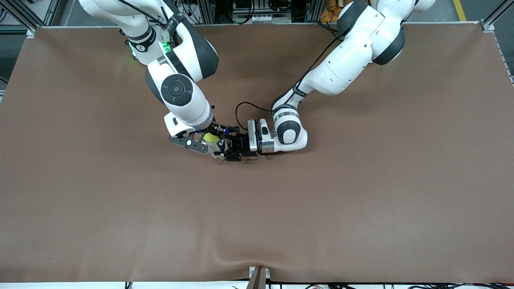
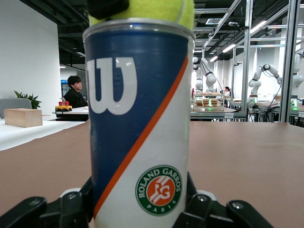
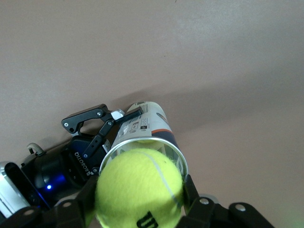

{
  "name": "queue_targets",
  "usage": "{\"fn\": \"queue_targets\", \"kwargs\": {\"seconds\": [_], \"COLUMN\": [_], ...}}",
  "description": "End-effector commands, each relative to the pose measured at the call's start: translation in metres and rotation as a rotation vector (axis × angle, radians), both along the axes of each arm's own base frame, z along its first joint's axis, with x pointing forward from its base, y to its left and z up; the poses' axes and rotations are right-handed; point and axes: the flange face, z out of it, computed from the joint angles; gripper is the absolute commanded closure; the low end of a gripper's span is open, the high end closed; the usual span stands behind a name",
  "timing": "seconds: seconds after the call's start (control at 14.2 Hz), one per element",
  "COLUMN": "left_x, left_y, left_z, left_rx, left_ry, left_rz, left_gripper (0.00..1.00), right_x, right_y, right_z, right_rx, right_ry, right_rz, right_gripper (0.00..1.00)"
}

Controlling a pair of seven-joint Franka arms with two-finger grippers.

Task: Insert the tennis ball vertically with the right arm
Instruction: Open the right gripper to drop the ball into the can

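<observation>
Can (image 2: pixel 137 123) upright, pinched by left claw (image 1: pixel 229 149); right claw (image 3: pixel 142 209) pinching tennis ball (image 3: pixel 138 190) at rim.

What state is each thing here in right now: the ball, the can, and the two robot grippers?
Tennis ball: held at the can's open mouth, not yet inside.
Can: upright on the table, lid off, gripped near its base.
Right gripper: shut on the tennis ball, directly above the can.
Left gripper: shut on the can, holding it steady from the side.
Table: covered by a brown mat.
</observation>
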Motion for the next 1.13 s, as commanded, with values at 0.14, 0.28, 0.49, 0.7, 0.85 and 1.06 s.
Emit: {"fn": "queue_targets", "kwargs": {"seconds": [0.14, 0.28, 0.49, 0.7, 0.85, 1.06], "left_x": [-0.009, -0.008, -0.008, -0.003, -0.002, -0.010], "left_y": [0.001, 0.001, 0.000, 0.004, 0.007, 0.012], "left_z": [-0.026, -0.025, -0.024, -0.020, -0.020, -0.012], "left_rx": [0.019, 0.018, 0.013, 0.008, 0.010, 0.022], "left_ry": [-0.116, -0.118, -0.103, -0.093, -0.083, -0.012], "left_rz": [0.045, 0.047, 0.055, 0.073, 0.076, 0.062], "left_gripper": [0.31, 0.30, 0.14, 0.00, 0.00, 0.00], "right_x": [0.005, 0.007, 0.033, 0.052, 0.057, 0.056], "right_y": [-0.002, -0.004, -0.052, -0.116, -0.155, -0.211], "right_z": [0.006, 0.008, 0.015, 0.027, 0.041, 0.080], "right_rx": [0.000, 0.001, 0.014, 0.019, 0.029, 0.057], "right_ry": [-0.011, -0.016, -0.018, 0.013, 0.026, 0.019], "right_rz": [-0.016, -0.014, 0.022, 0.084, 0.146, 0.270], "right_gripper": [0.00, 0.00, 0.00, 0.00, 0.00, 0.00]}}
